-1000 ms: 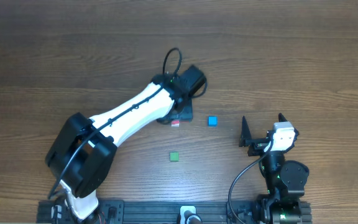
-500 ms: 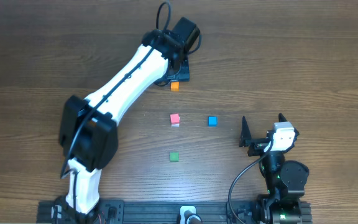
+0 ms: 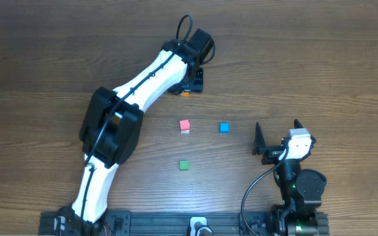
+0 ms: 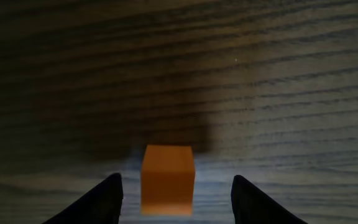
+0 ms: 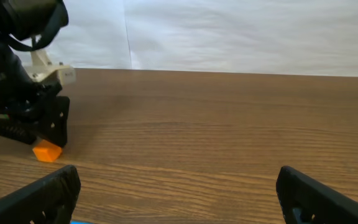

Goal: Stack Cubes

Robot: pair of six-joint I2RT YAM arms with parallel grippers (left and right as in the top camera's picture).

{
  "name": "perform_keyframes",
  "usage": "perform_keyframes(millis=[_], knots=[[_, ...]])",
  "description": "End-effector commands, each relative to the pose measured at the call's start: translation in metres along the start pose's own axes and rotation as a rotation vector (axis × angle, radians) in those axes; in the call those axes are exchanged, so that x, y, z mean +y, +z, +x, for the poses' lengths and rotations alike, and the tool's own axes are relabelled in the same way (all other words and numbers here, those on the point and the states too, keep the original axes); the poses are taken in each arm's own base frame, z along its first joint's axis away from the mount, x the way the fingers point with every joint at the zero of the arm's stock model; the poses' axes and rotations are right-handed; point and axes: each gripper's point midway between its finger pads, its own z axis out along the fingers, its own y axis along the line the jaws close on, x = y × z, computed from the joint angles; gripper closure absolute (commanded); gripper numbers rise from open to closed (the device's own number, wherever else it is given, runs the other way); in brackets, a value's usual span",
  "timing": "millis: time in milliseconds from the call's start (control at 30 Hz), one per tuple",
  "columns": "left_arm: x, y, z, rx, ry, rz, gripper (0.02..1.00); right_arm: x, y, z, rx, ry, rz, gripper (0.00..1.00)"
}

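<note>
Closest to the bases, a small green cube [image 3: 184,165] is lying on the brown wood-grain table [image 3: 320,59], while the right gripper [image 3: 275,139] is hanging over its own base, jaws spread and empty, leaving the work to its partner. Farther out, a pink cube [image 3: 184,124] and a blue cube [image 3: 224,127] are sitting apart, the pink one stacked on a white cube. Farthest, the left arm is stretching almost straight, its left gripper [image 4: 174,186] lowered with fingers parted either side of a small orange cube [image 4: 168,177], apparently lining up a grasp.
</note>
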Motion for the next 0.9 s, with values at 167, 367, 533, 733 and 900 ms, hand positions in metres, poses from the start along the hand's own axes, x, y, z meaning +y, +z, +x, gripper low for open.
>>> perform_keyframes(millis=[167,367,533,733,900], knots=[[0.003,0.012,0.000,0.023,0.021,-0.003,0.450,0.001,0.000,0.002,-0.004,-0.002,0.000,0.009],[0.005,0.024,0.004,0.049,0.018,-0.011,0.472,0.001,0.000,0.002,-0.004,-0.002,0.000,0.009],[0.006,0.024,0.004,0.048,0.009,-0.012,0.535,0.001,0.000,0.002,-0.004,-0.002,0.000,0.007],[0.007,0.025,0.004,0.051,0.006,-0.009,0.713,0.001,0.000,0.002,-0.004,-0.002,0.000,0.009],[0.007,0.025,0.004,0.053,0.004,-0.007,0.812,0.001,0.000,0.002,-0.004,-0.002,0.000,0.009]])
